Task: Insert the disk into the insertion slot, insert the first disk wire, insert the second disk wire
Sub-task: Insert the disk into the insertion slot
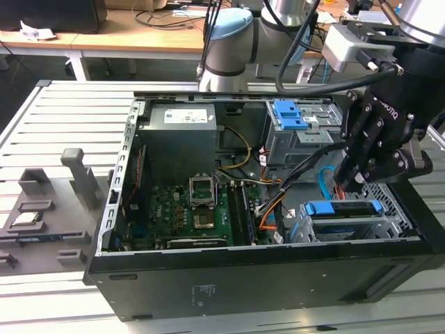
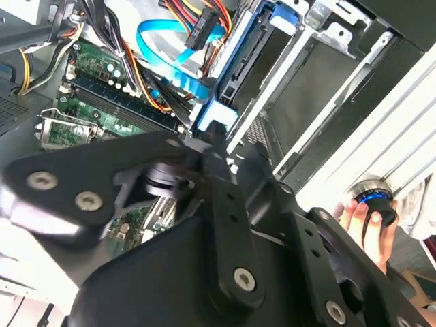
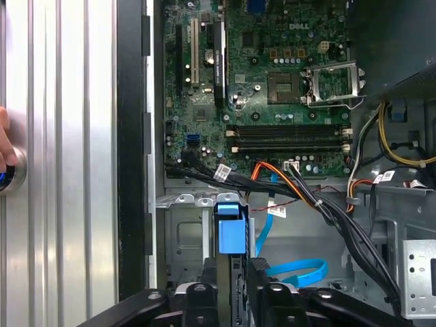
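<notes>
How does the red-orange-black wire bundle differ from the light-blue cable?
The first disk wire is several thin round strands; the second disk wire is one flat ribbon. The first disk wire ends in a wide black plug; the second disk wire curls in a loop. Both lie beside the motherboard.

A grey slatted aluminium table [image 1: 69, 111] carries an open black computer tower case [image 1: 278, 285] lying on its side. Grey plastic fixture blocks [image 1: 76, 177] sit beside it on the exterior view's left.

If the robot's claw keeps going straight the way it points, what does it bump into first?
Probably the blue-edged disk in the insertion slot, right under the gripper. They may already touch; depth is unclear.
</notes>
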Controlling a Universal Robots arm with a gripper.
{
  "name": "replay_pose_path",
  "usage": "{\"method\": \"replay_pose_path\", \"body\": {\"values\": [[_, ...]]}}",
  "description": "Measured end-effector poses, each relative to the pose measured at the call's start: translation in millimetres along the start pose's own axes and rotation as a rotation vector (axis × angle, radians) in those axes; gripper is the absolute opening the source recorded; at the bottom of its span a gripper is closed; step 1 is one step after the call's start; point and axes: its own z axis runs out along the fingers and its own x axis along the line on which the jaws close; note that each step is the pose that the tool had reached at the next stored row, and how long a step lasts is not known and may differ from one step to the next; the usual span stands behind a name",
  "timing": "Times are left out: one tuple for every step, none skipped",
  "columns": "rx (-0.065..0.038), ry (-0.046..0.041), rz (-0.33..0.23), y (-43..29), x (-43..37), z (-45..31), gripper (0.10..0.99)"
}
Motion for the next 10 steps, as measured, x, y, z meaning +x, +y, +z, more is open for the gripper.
{"method": "replay_pose_path", "body": {"values": [[0.0, 0.0, 0.0, 0.0, 0.0, 0.0, 0.298], [0.0, 0.0, 0.0, 0.0, 0.0, 0.1, 0.239], [0.0, 0.0, 0.0, 0.0, 0.0, 0.1, 0.18], [0.0, -0.0001, 0.0, 0.0, 0.0, 0.1, 0.106], [0.0, 0.0, 0.0, 0.0, 0.0, 0.1, 0.106], [0.0, -0.0001, 0.0, 0.0, 0.0, 0.2, 0.106], [0.0, 0.0, 0.0, 0.0, 0.0, 0.2, 0.106], [0.0, -0.0001, 0.0, 0.0, 0.0, 0.2, 0.106], [0.0, -0.0001, 0.0, 0.0, 0.0, 0.2, 0.106], [0.0, 0.0, 0.0, 0.0, 0.0, 0.3, 0.106]]}}
